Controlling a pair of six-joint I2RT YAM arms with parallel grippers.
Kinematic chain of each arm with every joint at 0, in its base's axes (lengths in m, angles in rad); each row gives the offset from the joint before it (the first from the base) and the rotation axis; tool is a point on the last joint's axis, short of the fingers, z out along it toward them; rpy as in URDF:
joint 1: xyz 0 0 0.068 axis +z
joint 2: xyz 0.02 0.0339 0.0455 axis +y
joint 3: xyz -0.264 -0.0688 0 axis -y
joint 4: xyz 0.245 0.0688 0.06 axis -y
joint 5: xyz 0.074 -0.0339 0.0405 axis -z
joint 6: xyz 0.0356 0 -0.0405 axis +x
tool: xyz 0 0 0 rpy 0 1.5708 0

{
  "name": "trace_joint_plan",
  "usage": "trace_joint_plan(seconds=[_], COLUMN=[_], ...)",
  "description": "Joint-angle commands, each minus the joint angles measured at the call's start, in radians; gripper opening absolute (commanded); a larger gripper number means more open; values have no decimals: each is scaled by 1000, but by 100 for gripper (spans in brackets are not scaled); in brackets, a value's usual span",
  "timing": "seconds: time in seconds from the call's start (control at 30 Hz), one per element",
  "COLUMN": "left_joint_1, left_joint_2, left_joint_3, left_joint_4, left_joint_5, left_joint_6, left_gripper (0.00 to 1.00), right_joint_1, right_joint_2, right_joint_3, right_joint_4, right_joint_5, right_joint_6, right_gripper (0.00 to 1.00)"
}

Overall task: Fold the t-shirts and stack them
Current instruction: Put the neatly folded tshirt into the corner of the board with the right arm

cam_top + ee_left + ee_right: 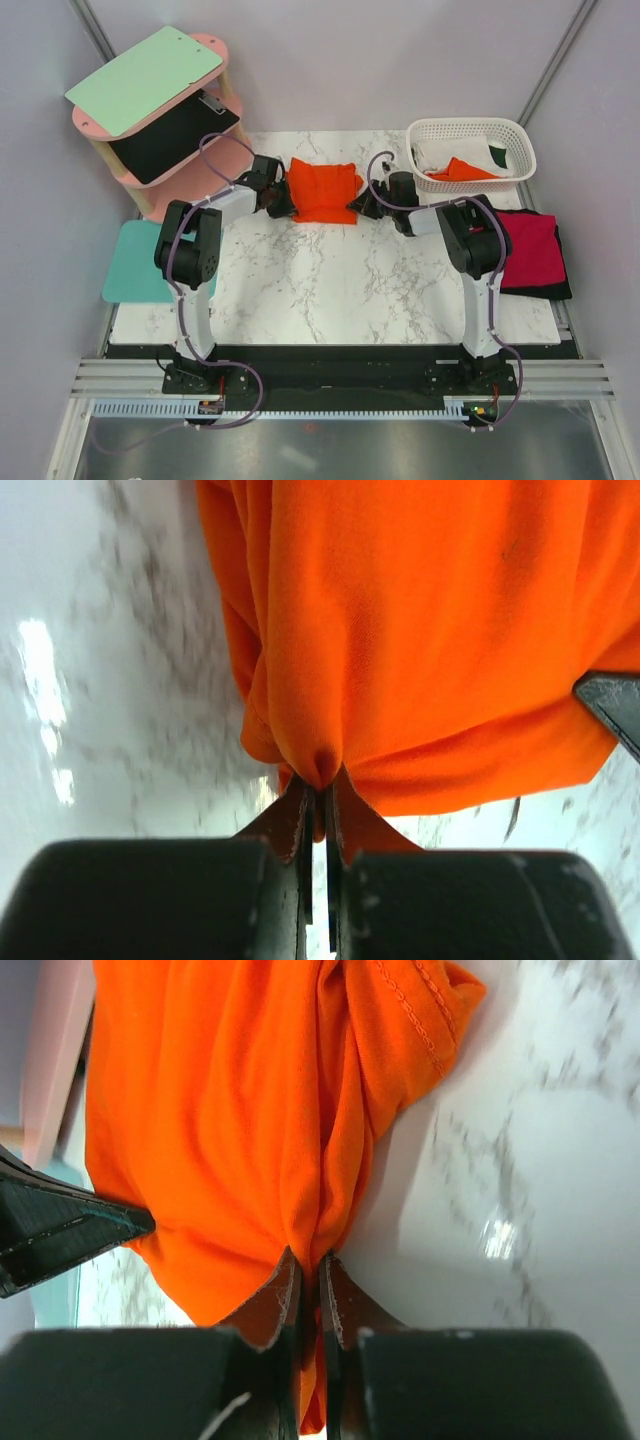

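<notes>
Two-sided pinch on the folded orange shirt, far centre of the table: left gripper clenched on its left edge, right gripper likewise on its right, probably to set the fold down in place.

Marble table, pink shelf far left, pale walls

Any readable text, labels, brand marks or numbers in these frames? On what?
None can be read in any view.
The orange t-shirt, pinched by the left gripper and the right gripper, shows plain cloth and stitching, with no print or tag in view.
The white basket and the green board show no markings.
</notes>
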State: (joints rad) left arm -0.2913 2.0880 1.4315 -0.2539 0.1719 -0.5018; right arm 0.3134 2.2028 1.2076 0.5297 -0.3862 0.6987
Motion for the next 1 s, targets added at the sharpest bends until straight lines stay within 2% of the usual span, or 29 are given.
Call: trace_joint_plan(seconds=[0.0, 0.33, 0.4, 0.43, 0.47, 0.5, 0.53, 0.57, 0.6, 0.63, 0.67, 0.7, 0.73, 0.87, 0.97], left_joint_1=[1, -40, -48, -51, -54, -57, -58, -58, -58, -58, -60, -60, -60, -60, -62], left_joint_2=[-71, -282, -315, -327, -341, -371, -385, -400, -426, -436, -445, -451, -456, -470, -500], left_joint_3=[-185, -488, -511, -514, -513, -511, -507, -493, -482, -471, -447, -435, -419, -359, -342], left_joint_4=[-82, -53, -59, -71, -80, -90, -111, -125, -139, -157, -183, -198, -214, -268, -277], left_joint_5=[11, 70, 89, 97, 94, 84, 80, 68, 39, 23, 9, -12, -26, -81, -100], left_joint_6=[-24, -53, -43, -41, -38, -35, -32, -30, -29, -26, -18, -12, -7, 9, 11], left_gripper=[2, 2, 6, 11, 13, 36, 49, 58, 74, 79, 84, 85, 86, 87, 87], right_joint_1=[3, 62, 72, 73, 75, 78, 79, 82, 82, 81, 81, 81, 82, 81, 82], right_joint_2=[-104, -305, -342, -356, -395, -417, -440, -484, -503, -520, -549, -563, -577, -624, -640], right_joint_3=[-83, -327, -356, -384, -394, -402, -402, -396, -372, -358, -343, -314, -298, -229, -183], right_joint_4=[-178, -290, -297, -293, -293, -298, -307, -324, -362, -382, -402, -433, -451, -557, -666], right_joint_5=[-17, -8, -2, 4, 19, 27, 41, 75, 90, 107, 145, 159, 176, 257, 403], right_joint_6=[-80, -137, -143, -145, -143, -149, -156, -166, -195, -212, -225, -252, -264, -332, -395], right_gripper=[6, 9, 13, 14, 19, 25, 32, 50, 58, 73, 80, 87, 98, 98, 98])
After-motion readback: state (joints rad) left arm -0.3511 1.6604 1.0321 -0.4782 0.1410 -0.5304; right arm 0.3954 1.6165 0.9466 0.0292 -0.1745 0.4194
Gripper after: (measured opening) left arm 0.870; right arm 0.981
